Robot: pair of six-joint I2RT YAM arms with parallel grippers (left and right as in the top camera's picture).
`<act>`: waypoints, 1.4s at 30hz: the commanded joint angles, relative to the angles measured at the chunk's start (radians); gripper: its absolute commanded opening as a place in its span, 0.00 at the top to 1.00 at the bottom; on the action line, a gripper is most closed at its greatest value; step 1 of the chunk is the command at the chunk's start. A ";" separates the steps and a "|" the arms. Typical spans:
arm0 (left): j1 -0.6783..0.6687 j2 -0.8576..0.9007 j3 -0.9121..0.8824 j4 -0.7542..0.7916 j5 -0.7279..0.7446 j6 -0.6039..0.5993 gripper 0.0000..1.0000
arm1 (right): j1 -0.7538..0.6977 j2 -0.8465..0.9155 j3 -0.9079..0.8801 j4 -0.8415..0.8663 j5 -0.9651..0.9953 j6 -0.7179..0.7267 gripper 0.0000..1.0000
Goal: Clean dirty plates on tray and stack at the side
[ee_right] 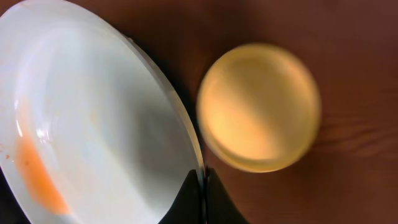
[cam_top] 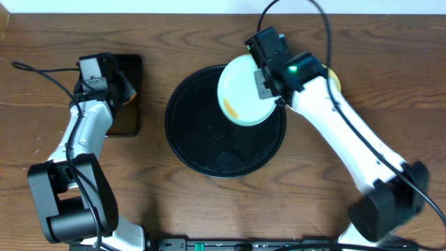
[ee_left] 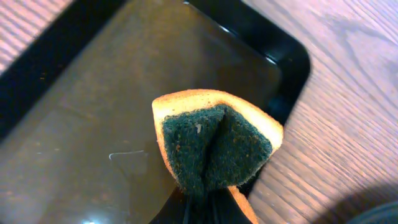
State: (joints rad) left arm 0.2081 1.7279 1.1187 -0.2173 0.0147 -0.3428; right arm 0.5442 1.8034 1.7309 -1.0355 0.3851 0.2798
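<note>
Centrally, the right gripper is pinched on the rim of a pale mint plate, which bears an orange smear and is held over the 1 o'clock sector of the round black tray. Seen from overhead, a pale yellow plate lies on the wooden table at 3 o'clock of the mint plate, outside the tray. At the tray's 9 o'clock, the left gripper is clamped on a folded sponge above the rectangular tray.
</note>
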 commanded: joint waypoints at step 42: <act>0.069 0.081 -0.008 0.009 0.004 -0.001 0.92 | 0.299 -0.083 0.025 0.163 0.652 -0.401 0.99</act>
State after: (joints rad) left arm 0.2714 1.8107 1.1187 -0.2054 0.0204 -0.3428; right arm 0.8402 1.7287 1.7397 -0.8570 1.0550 -0.1642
